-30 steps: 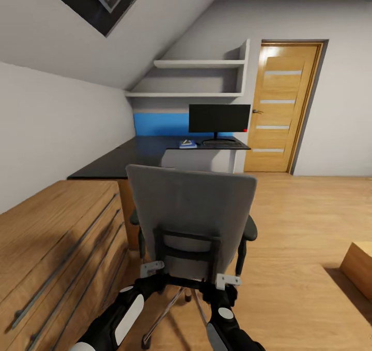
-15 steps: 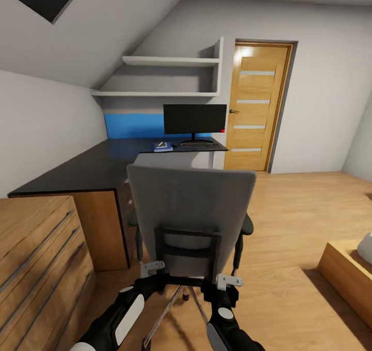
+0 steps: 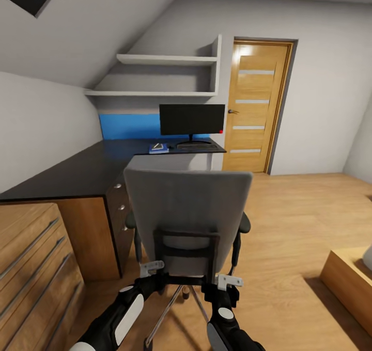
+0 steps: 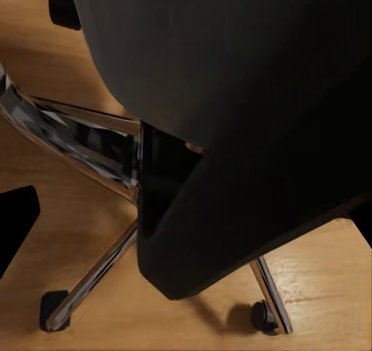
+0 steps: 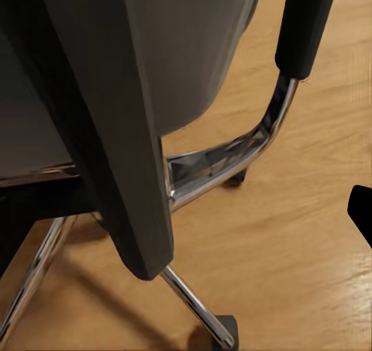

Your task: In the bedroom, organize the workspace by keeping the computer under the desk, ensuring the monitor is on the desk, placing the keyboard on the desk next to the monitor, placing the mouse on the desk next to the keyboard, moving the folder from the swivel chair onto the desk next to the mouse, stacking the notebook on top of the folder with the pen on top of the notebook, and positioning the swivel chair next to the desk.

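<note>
Head view: chair (image 3: pixel 188 217) back fills the middle, blocking my line to the desk (image 3: pixel 67 173), where monitor (image 3: pixel 191 120), keyboard (image 3: pixel 196 146) and folder (image 3: pixel 158 148) sit; dresser (image 3: pixel 31 268) at left. Both arms reach low, left gripper (image 3: pixel 151 269) and right gripper (image 3: pixel 228 280) at the chair's back frame; I can't tell finger state.

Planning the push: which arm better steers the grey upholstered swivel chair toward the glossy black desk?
Right, probably: the right gripper meets the swivel chair on the side away from the desk; pushing turns it deskward.
</note>
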Motion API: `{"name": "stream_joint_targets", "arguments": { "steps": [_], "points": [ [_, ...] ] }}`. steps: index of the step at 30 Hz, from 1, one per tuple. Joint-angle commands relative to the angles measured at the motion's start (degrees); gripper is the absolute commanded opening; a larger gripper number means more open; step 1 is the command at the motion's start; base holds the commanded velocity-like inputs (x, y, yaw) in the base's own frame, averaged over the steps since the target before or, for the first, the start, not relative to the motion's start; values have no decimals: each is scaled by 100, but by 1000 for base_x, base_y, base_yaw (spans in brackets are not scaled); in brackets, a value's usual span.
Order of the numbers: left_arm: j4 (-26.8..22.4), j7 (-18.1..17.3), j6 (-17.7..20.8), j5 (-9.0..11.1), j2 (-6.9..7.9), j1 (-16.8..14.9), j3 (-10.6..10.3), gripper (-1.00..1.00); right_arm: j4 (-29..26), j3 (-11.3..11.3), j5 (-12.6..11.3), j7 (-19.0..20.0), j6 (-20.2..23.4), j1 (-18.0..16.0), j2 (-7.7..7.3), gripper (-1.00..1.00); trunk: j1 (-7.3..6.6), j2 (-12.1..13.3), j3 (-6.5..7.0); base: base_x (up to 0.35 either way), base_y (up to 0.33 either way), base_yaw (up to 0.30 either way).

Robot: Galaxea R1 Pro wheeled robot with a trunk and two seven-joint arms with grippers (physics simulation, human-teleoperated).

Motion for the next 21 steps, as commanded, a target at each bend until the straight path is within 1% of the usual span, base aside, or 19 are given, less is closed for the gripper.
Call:
{"name": "stream_joint_targets", "arguments": {
  "steps": [1,17,21],
  "points": [
    [-10,52,20,41,5,-3,-17,100,-9,14,-16,-42,35,-5,-4,100,2,-3,-6,244,-3,0],
    [-3,62,22,45,5,-3,-17,100,-9,22,-16,-37,43,-5,-4,100,2,-3,-6,328,0,0],
    [-3,58,22,45,2,-3,-17,100,-29,35,-19,28,67,-9,7,100,2,-3,-6,341,0,0]
  ]
}}
